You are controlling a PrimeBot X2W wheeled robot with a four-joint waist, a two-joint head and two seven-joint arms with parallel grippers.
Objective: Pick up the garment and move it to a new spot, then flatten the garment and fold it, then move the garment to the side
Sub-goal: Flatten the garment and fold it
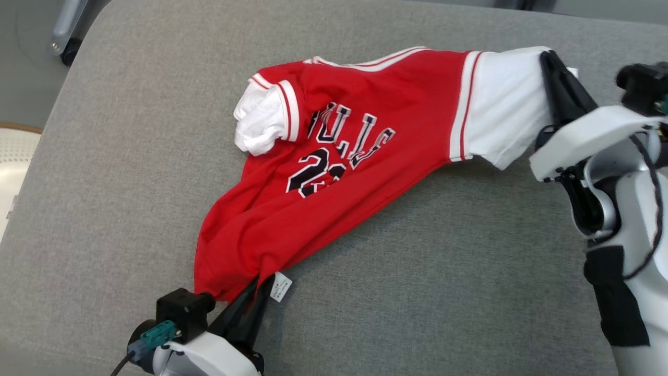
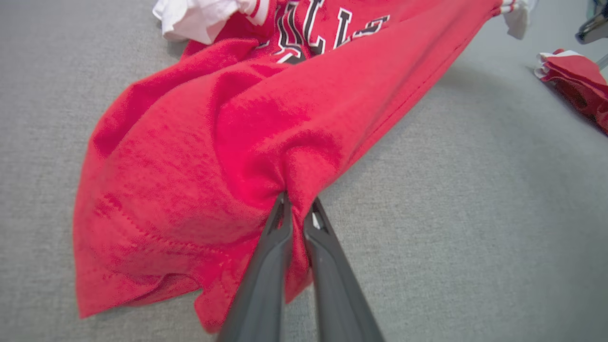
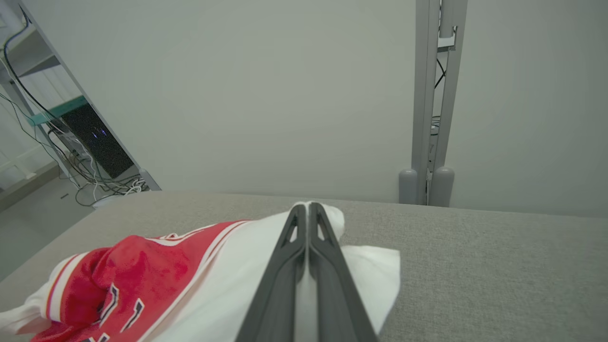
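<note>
Garment (image 1: 339,172) stretches across the grey cushion (image 1: 443,261) between your two grippers, printed front facing up. Your left gripper (image 2: 297,202) is clamped on the red hem nearest you; your right gripper (image 3: 308,209) is pinched tight on the white sleeve at the far right corner.

Jersey (image 1: 271,230): chest lettering partly folded under; first letter and second numeral unreadable. Hem label (image 1: 282,286), at 6 o'clock of the jersey: print too small to read. Left gripper (image 2: 298,203): cloth pinched between the tips is hidden. Red-and-white cloth heap (image 2: 577,83), 3 o'clock in left wrist view: cut by the edge, identity unclear. Pale round object (image 1: 11,162), 9 o'clock in head view: cut off.
</note>
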